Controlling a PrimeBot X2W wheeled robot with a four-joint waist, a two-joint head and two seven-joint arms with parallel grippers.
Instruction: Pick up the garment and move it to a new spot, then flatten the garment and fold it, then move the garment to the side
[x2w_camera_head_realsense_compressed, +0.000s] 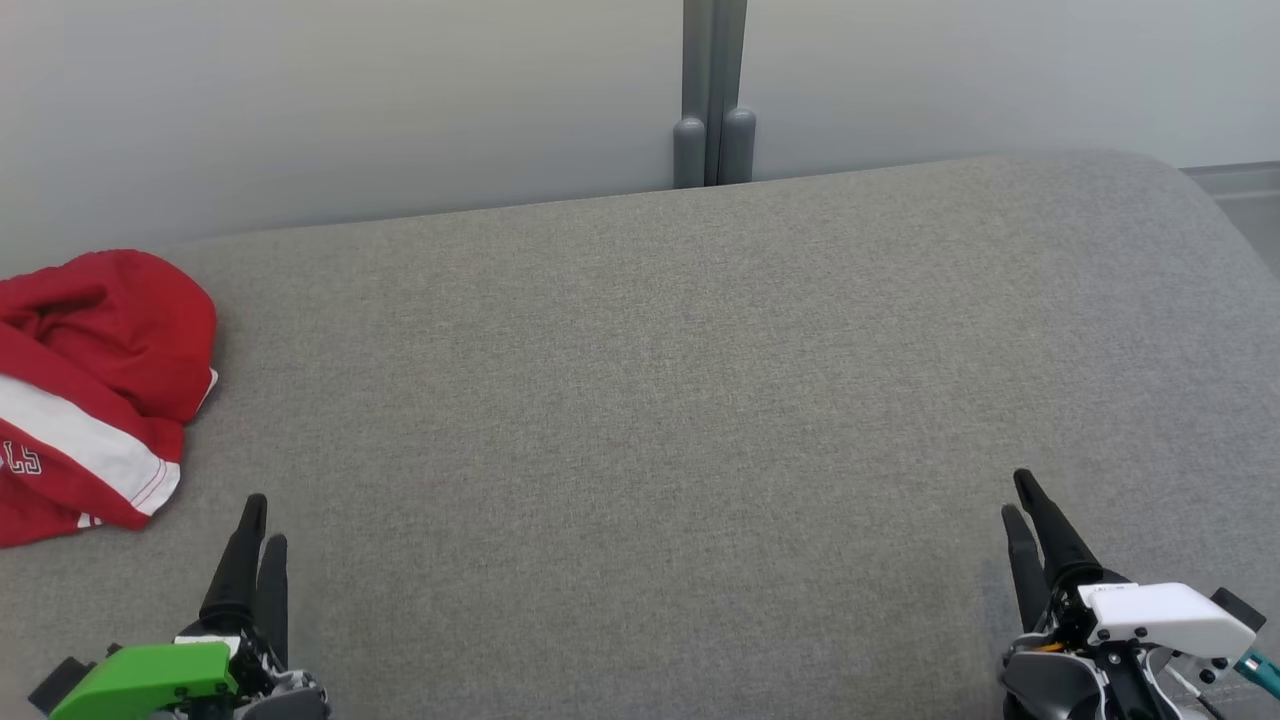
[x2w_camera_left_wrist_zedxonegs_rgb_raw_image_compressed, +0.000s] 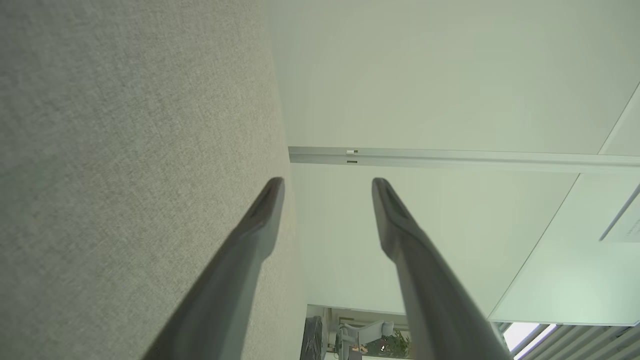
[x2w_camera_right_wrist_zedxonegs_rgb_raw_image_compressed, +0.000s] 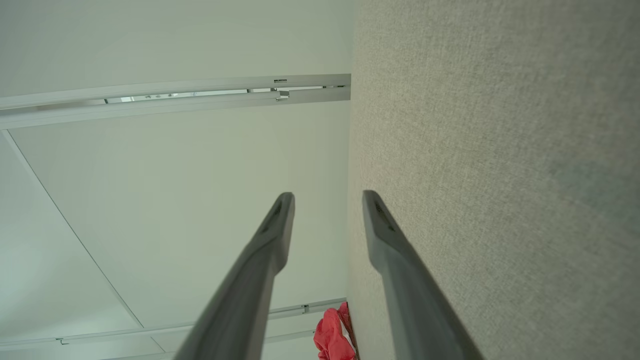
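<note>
The red garment (x2w_camera_head_realsense_compressed: 90, 390), with a white band, lies crumpled at the far left of the grey fabric surface (x2w_camera_head_realsense_compressed: 650, 400), running off the picture's left edge, so how far it spreads cannot be told; the right wrist view shows it as a small red heap (x2w_camera_right_wrist_zedxonegs_rgb_raw_image_compressed: 332, 335) well apart from that arm's fingers. The left gripper (x2w_camera_head_realsense_compressed: 266, 520) hangs at the near left, just right of the garment and not touching it, fingers parted with nothing between them (x2w_camera_left_wrist_zedxonegs_rgb_raw_image_compressed: 328, 182); the right gripper (x2w_camera_head_realsense_compressed: 1016, 495) sits at the near right, likewise parted and empty (x2w_camera_right_wrist_zedxonegs_rgb_raw_image_compressed: 328, 195).
</note>
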